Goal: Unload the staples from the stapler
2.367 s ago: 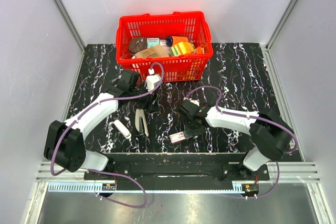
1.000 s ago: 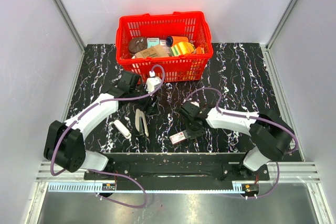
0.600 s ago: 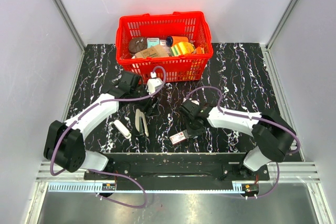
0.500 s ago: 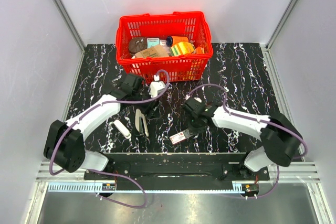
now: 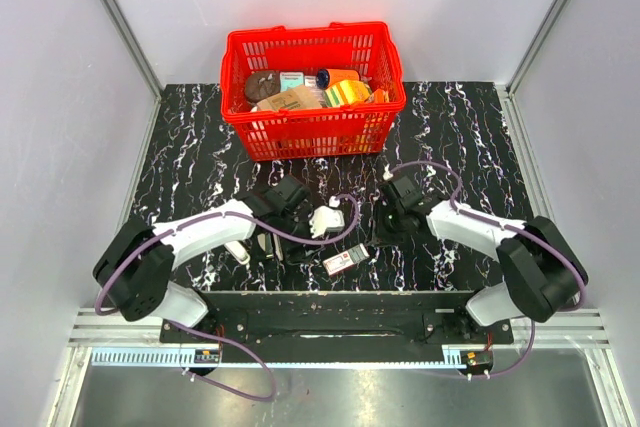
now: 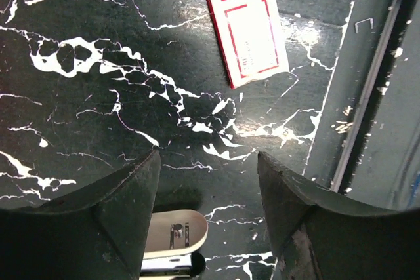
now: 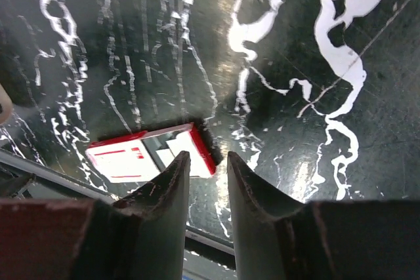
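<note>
The off-white stapler (image 5: 264, 243) lies on the black marble table, mostly hidden under my left arm. In the left wrist view its rounded end (image 6: 174, 235) shows low between my fingers, close to the left finger (image 6: 125, 214). My left gripper (image 5: 293, 245) is open and hangs low over that end, holding nothing. My right gripper (image 5: 381, 234) hovers just right of the small red-and-white box (image 5: 342, 262), its fingers (image 7: 172, 188) only narrowly apart with nothing between them. The strip of staples is not in view.
The red basket (image 5: 313, 133) full of goods stands at the back. A short white oblong piece (image 5: 237, 251) lies left of the stapler. The box also shows in both wrist views (image 6: 248, 27) (image 7: 141, 157). The grey front rail (image 6: 367, 83) runs close by, a tiny bent wire (image 6: 363, 25) on it.
My left gripper has swung from near the basket down and toward the front, over the stapler's end. My right gripper has drawn back to the right, off the box.
</note>
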